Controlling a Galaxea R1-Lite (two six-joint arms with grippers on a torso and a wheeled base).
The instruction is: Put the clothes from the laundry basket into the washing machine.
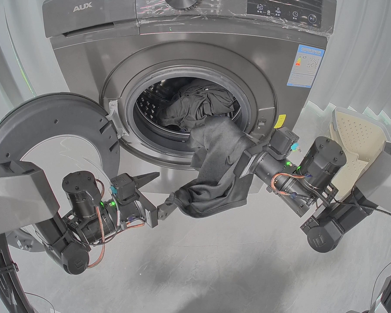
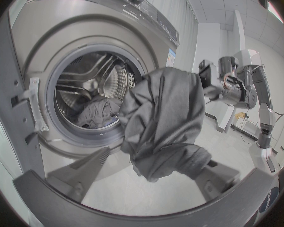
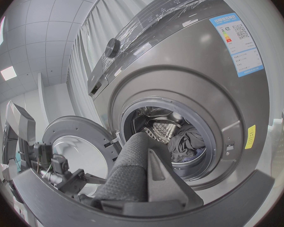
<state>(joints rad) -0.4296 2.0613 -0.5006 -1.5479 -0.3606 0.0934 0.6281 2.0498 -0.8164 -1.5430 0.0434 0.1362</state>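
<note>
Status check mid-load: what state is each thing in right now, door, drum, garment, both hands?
Door: swung open.
Drum: holds dark clothes.
Dark garment: top at the drum's mouth, rest hanging outside.
Right hand: shut on the dark garment.
Left hand: open, at the garment's lower end.

Front-loading washing machine (image 1: 195,57), door (image 1: 52,127) swung open to left. Dark clothes (image 1: 195,103) heaped in drum. Dark grey garment (image 1: 213,170) hangs over drum lip, below opening. right gripper (image 1: 244,161) grips its right edge. left gripper (image 1: 163,191) spread, lower finger touching garment's bottom corner. Cream laundry basket (image 1: 356,140) at far right.
</note>
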